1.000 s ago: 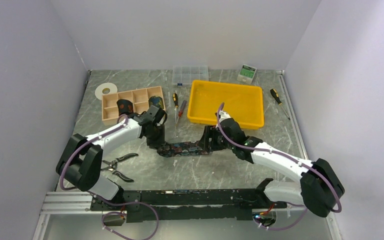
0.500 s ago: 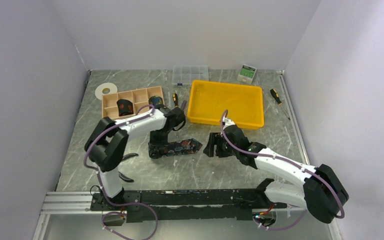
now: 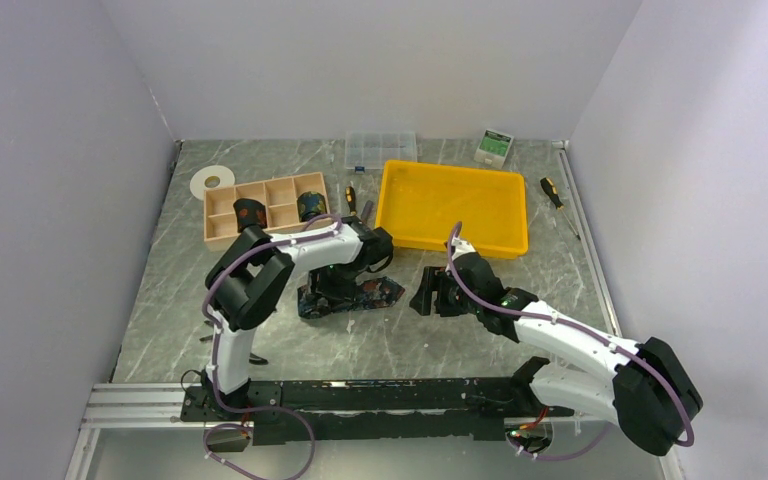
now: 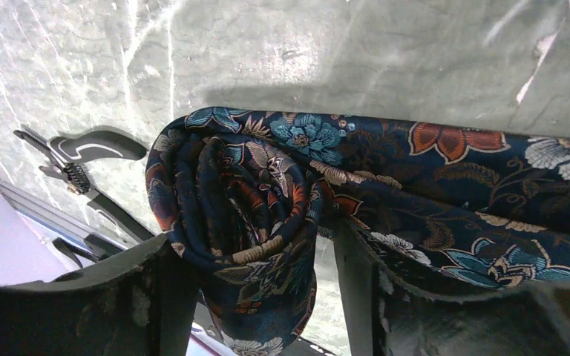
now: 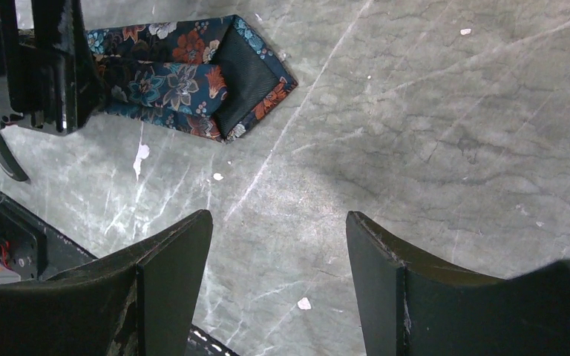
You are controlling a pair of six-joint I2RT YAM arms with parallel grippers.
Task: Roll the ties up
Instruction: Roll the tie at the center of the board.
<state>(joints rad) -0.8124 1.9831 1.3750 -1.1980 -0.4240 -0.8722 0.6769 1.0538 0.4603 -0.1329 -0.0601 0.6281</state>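
A dark floral tie [image 3: 355,295] lies on the marble table, partly rolled. Its coil [image 4: 241,200] sits between my left gripper's [image 4: 256,297] fingers, which are opening; the flat tail [image 4: 490,185] runs off to the right. In the top view my left gripper [image 3: 328,288] stands over the coil's left end. My right gripper [image 3: 430,293] is open and empty, a short way right of the tie's pointed tip [image 5: 245,81]. Its jaws [image 5: 278,282] hover over bare table. Two rolled ties [image 3: 250,213] [image 3: 310,205] sit in the wooden organizer [image 3: 278,190].
A yellow tray [image 3: 400,215] stands behind the right gripper. Black-handled pliers [image 4: 93,144] lie near the left of the coil. Screwdrivers [image 3: 351,200] [image 3: 552,192], a clear box [image 3: 381,148], a tape roll [image 3: 212,180] and a small green box [image 3: 495,147] lie further back.
The right gripper stayed open and moved only a little. The left gripper turned with the coil.
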